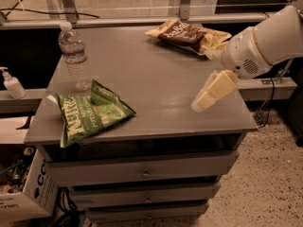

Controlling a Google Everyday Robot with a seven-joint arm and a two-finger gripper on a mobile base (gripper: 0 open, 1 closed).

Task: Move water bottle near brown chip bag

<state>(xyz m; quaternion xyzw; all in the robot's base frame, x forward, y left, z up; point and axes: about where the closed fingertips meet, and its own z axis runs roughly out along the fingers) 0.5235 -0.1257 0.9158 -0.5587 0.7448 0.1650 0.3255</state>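
Water bottle (74, 56), clear ribbed plastic, upright upper left on grey worktop (156, 79); dark brown crinkled chip bag (182, 32) upper centre, well apart. Cream pincer (213, 92) centre right, open or closed unclear. Likely approach step: next, reach left to bottle.

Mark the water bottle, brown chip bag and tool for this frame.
water bottle (76, 70): camera view, ribbed body under the label.
brown chip bag (182, 32): camera view, centre of the dark front.
tool (202, 100): camera view, its tip, nearer the camera than the brown chip bag.
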